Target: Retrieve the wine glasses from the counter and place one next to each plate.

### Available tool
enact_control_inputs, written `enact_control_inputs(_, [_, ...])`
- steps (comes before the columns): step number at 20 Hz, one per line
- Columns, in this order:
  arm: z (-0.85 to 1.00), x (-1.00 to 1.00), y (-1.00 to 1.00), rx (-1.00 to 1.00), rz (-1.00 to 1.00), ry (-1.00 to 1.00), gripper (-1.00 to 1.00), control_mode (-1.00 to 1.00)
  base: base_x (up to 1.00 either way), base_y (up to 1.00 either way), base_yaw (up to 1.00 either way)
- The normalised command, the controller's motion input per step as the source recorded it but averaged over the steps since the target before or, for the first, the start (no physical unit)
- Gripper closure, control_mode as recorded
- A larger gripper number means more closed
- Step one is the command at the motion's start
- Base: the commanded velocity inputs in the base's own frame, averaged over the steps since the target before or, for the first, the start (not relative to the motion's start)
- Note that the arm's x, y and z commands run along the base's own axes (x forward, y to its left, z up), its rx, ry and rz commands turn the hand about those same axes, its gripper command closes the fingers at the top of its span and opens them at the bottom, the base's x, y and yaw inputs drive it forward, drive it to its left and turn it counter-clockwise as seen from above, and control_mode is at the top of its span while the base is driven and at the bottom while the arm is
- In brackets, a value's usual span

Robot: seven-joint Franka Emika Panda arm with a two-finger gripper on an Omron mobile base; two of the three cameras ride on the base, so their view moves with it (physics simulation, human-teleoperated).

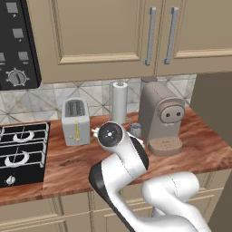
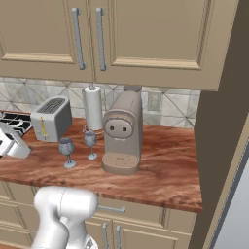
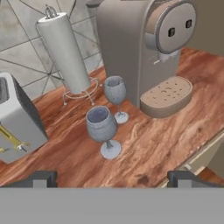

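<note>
My pincer (image 3: 111, 178) is spread wide, grasping nothing, its tips at the bottom corners of the hand view. Two wine glasses, near (image 3: 103, 130) and far (image 3: 116, 97), stand upright mid-frame on the counter (image 3: 157, 144), between the toaster (image 3: 17, 120) and coffee machine (image 3: 144, 48), below the paper-towel roll (image 3: 65, 52).

translucent blue-grey glass goblets (image 3: 105, 127) on glossy reddish wood-grain counter (image 3: 175, 131); brushed metal toaster (image 3: 17, 118).

Blue-grey wine glasses (image 3: 106, 116) on the reddish-brown wood-grain counter (image 3: 166, 140).
</note>
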Motion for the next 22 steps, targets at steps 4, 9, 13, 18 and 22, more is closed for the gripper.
enact_control_inputs(4, [-0.36,0.23,0.01,-0.03,0.0,-0.07,-1.0,-1.0,0.0,0.0,0.0])
enact_control_inputs(9, [-0.38,0.22,0.23,-0.08,-0.02,-0.07,-1.0,-1.0,0.0,0.0,0.0])
enact_control_inputs(13, [-0.43,0.19,0.06,-0.01,-0.02,-0.03,-1.0,-1.0,0.0,0.0,0.0])
enact_control_inputs(18, [-0.38,0.25,0.01,0.0,-0.02,0.0,-1.0,-1.0,0.0,0.0,0.0])
enact_control_inputs(22, [-0.26,0.26,0.01,-0.02,-0.03,0.0,-1.0,-1.0,0.0,0.0,0.0])
